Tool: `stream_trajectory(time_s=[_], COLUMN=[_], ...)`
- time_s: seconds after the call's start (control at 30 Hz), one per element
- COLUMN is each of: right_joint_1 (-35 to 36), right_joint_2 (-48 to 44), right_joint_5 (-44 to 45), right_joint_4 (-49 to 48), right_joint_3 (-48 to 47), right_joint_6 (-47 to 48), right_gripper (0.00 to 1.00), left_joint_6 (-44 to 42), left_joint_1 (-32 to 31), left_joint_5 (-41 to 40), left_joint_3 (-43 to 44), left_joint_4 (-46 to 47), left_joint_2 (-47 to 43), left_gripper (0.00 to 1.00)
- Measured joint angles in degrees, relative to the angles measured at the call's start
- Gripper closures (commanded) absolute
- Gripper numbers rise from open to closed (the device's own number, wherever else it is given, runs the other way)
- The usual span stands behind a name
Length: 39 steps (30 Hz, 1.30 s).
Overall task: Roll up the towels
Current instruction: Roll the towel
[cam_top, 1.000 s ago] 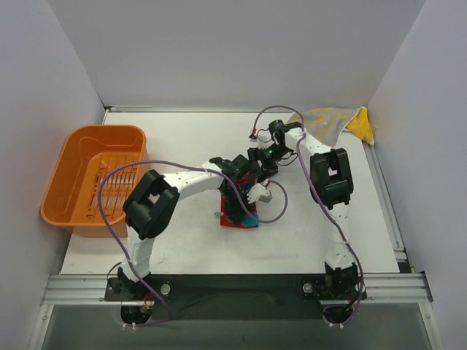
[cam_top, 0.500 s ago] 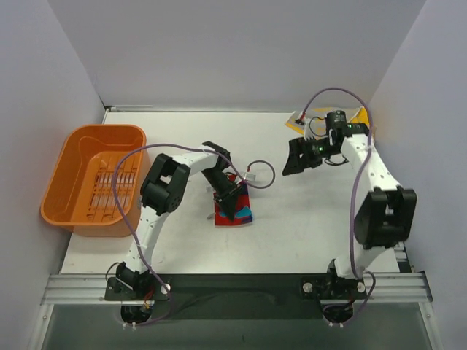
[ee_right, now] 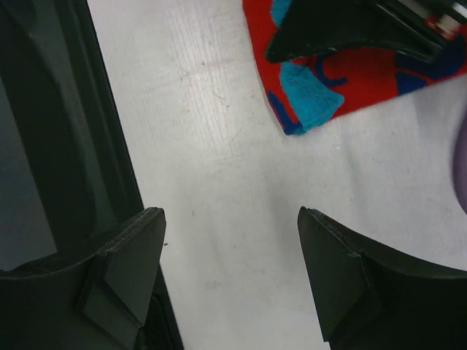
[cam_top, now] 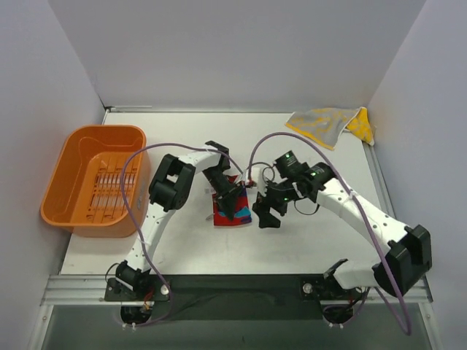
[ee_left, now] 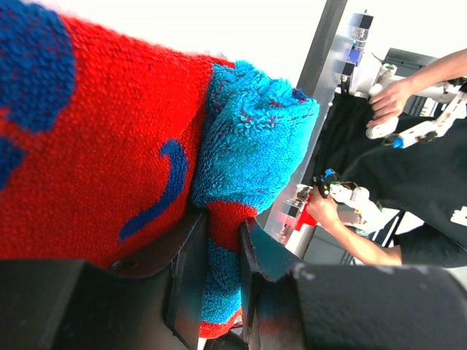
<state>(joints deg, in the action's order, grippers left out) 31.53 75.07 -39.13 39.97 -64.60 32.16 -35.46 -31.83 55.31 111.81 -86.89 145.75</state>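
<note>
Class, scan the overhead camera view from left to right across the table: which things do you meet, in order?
orange tub → red and turquoise towel → right tool → yellow towel

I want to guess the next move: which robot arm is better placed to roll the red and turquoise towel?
Probably the left. The left gripper pinches a fold of the soft red and turquoise cloth towel, while the right gripper hangs open over bare white table beside it, holding nothing.
</note>
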Motion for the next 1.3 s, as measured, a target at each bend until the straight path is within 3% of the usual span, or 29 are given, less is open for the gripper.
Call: stream_trajectory(time_s=[0.2, 0.47, 0.63, 0.73, 0.97, 1.03, 1.3], right_joint_1=[10.80, 13.31, 13.57, 13.57, 12.57, 11.91, 9.92], right_joint_2=[7.30, 17.38, 19.87, 22.82, 27.91, 28.20, 29.86], right_joint_5=[9.44, 12.55, 11.06, 10.38, 8.02, 6.88, 1.88], right_joint_4=[-10.43, -20.24, -23.32, -24.65, -25.42, -25.03, -23.10], right_joint_3=[3.10, 2.71, 2.95, 2.95, 2.25, 1.79, -0.09], right_joint_6=[2.60, 7.89, 10.60, 11.30, 11.72, 11.76, 12.74], right_gripper=[0.27, 0.29, 0.35, 0.47, 0.93, 1.00, 1.00], left_joint_6=[-0.35, -0.33, -0.28, 0.07, 0.74, 0.85, 2.03], left_joint_1=[0.04, 0.07, 0.20, 0.39, 1.11, 1.53, 5.01], left_joint_5=[0.00, -0.17, -0.31, -0.28, -0.20, 0.11, 1.46], left_joint_3=[2.03, 2.25, 2.73, 3.04, 3.10, 2.99, -0.74], left_joint_4=[-2.10, -2.10, -2.34, -2.58, -2.40, -2.16, 2.58], left_joint_2=[1.51, 1.51, 1.84, 2.10, 2.19, 2.16, -1.33], left_gripper=[0.65, 0.63, 0.62, 0.62, 0.61, 0.60, 0.52])
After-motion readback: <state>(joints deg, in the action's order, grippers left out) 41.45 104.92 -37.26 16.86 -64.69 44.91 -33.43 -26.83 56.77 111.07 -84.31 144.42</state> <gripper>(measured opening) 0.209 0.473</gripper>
